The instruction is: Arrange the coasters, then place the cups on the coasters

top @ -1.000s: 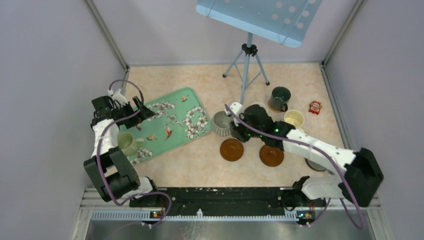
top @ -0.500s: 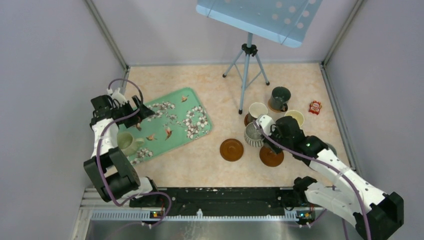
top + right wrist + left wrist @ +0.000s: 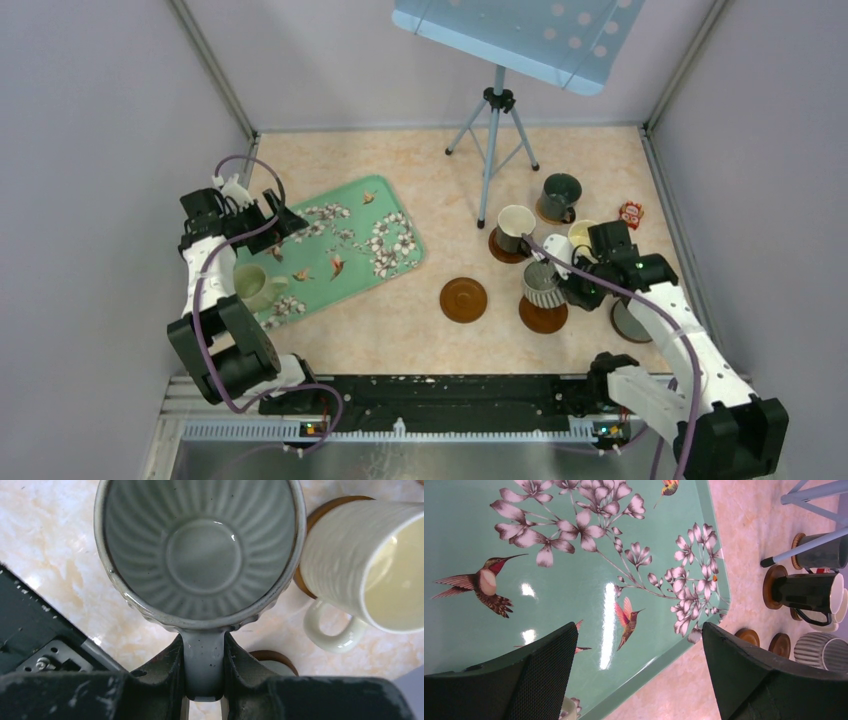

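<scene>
My right gripper [image 3: 563, 285] [image 3: 202, 652] is shut on the handle of the ribbed grey cup [image 3: 541, 286] [image 3: 200, 550]. The cup hangs upright just over the front right coaster [image 3: 543, 316]. A bare coaster [image 3: 463, 299] lies to its left. Behind, a dark cup with a cream inside [image 3: 515, 228] and a dark green cup [image 3: 560, 195] each stand on a coaster. A cream cup [image 3: 365, 565] sits on its coaster beside the held one. A pale green cup [image 3: 255, 287] stands on the tray. My left gripper [image 3: 275, 222] [image 3: 639, 665] hovers open over the tray, holding nothing.
The green floral tray [image 3: 340, 250] lies at the left. A tripod [image 3: 495, 130] stands at the back centre with a blue board above it. A small red packet [image 3: 630, 213] lies at the far right. A grey-faced coaster lies partly under my right arm.
My right arm has carried the ribbed grey cup from beside the tray rightwards to above the front right coaster. The left arm has stayed put.
</scene>
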{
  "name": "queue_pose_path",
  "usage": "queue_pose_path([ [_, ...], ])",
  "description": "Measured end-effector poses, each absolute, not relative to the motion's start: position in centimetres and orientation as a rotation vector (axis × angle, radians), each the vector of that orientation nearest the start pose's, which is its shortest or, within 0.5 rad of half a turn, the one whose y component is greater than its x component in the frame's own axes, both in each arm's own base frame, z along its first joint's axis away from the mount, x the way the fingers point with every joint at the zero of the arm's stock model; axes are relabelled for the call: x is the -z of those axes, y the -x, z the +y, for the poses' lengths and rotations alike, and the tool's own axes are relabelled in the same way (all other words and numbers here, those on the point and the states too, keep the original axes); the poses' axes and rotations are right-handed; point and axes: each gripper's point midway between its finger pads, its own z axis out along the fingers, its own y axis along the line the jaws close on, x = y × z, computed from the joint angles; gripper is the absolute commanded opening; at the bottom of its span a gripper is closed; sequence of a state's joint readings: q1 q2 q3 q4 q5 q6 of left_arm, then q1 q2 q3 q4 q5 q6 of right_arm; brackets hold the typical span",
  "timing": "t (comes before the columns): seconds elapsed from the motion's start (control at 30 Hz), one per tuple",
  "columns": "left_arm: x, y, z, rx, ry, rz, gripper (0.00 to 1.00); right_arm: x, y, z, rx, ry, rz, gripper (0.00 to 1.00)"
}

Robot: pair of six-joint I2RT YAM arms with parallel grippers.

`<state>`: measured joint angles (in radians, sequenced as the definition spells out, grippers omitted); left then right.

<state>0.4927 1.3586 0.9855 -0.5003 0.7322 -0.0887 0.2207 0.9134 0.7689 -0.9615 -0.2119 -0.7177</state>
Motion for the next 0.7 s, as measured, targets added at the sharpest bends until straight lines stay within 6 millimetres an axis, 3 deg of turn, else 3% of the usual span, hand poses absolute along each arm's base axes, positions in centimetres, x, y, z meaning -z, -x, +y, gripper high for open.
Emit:
queue_pose_path([
  [0.33,-15.7,-33.3,4.4,0.667,0.355,2.238,0.99,-9.7,-17.6,6.5,-0.261,1.407,2.279,0.00],
  [0.7,-15.9,-33.6,4.6,0.665,0.366,2.234,0.99,-7.4,-17.1,5.4,-0.267,1.435,2.321,0.00],
])
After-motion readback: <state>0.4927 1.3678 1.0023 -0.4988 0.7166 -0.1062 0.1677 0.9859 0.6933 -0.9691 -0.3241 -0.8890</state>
